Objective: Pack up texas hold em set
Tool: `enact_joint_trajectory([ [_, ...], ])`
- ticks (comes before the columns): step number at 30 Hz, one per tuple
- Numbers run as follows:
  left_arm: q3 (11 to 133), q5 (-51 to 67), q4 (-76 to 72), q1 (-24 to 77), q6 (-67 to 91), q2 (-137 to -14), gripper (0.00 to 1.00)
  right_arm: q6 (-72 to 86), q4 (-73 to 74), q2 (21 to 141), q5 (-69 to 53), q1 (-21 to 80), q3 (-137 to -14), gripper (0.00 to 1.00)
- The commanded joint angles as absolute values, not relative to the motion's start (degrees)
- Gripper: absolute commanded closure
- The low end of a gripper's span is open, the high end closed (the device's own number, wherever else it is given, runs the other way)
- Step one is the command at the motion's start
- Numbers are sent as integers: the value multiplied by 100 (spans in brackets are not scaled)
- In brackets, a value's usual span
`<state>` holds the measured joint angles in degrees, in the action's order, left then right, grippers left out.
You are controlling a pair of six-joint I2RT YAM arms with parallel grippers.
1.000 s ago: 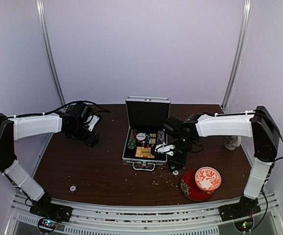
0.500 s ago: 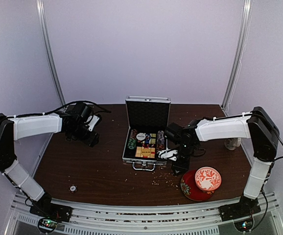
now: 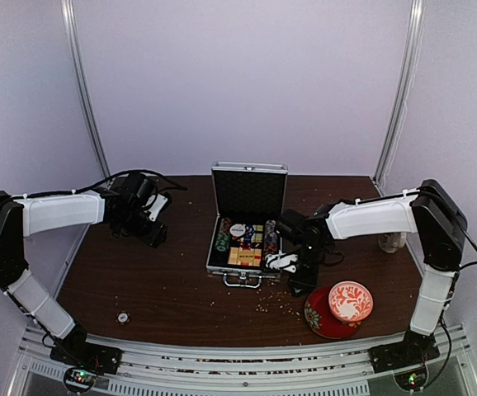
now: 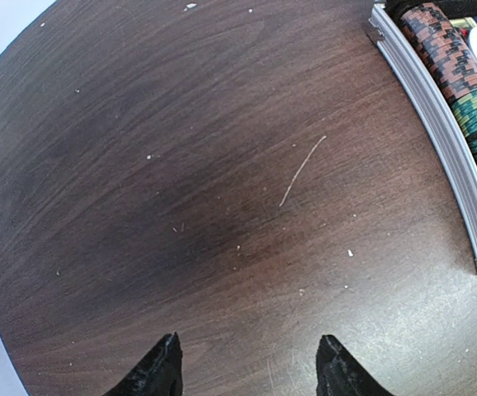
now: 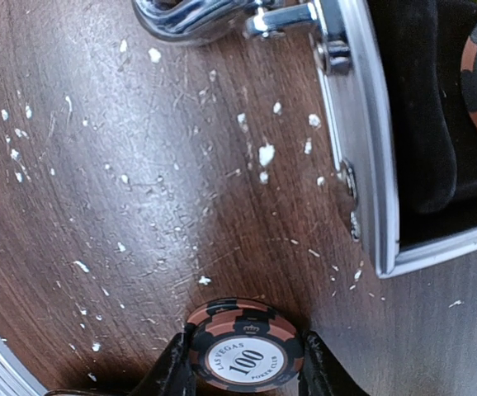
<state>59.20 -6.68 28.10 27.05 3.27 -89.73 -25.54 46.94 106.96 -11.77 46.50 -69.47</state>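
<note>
The silver briefcase (image 3: 247, 247) stands open at the table's middle, with rows of chips and the card box inside. In the left wrist view its rim (image 4: 436, 124) and chip rows (image 4: 461, 74) show at upper right. My right gripper (image 3: 299, 285) is down at the table by the case's front right corner, shut on a black and red "100" poker chip (image 5: 245, 356), held flat between the fingers. The case handle (image 5: 197, 16) and corner (image 5: 370, 206) lie just beyond it. My left gripper (image 4: 249, 367) is open and empty over bare table left of the case. A small chip (image 3: 123, 317) lies front left.
A red-and-white bowl on a red saucer (image 3: 350, 301) sits just right of my right gripper. A clear glass cup (image 3: 391, 241) stands at the far right. White crumbs (image 5: 265, 154) litter the wood in front of the case.
My right gripper has come down from over the case's right edge to the table at its front right corner, onto the chip. The left arm has not moved.
</note>
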Motion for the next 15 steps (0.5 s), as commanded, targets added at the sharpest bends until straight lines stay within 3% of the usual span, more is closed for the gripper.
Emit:
enact_joint_trajectory([
  [1, 6025, -616, 2788, 2652, 254, -9057, 44, -2576, 4629, 10742, -1255, 4653, -6869, 58],
  [9, 6029, -598, 2786, 2654, 246, -9076, 44, -2506, 4603, 10602, -1085, 4637, -6828, 46],
  [15, 6030, -589, 2789, 2650, 247, -9079, 44, -2496, 4498, 10613, -1089, 4625, -6658, 44],
])
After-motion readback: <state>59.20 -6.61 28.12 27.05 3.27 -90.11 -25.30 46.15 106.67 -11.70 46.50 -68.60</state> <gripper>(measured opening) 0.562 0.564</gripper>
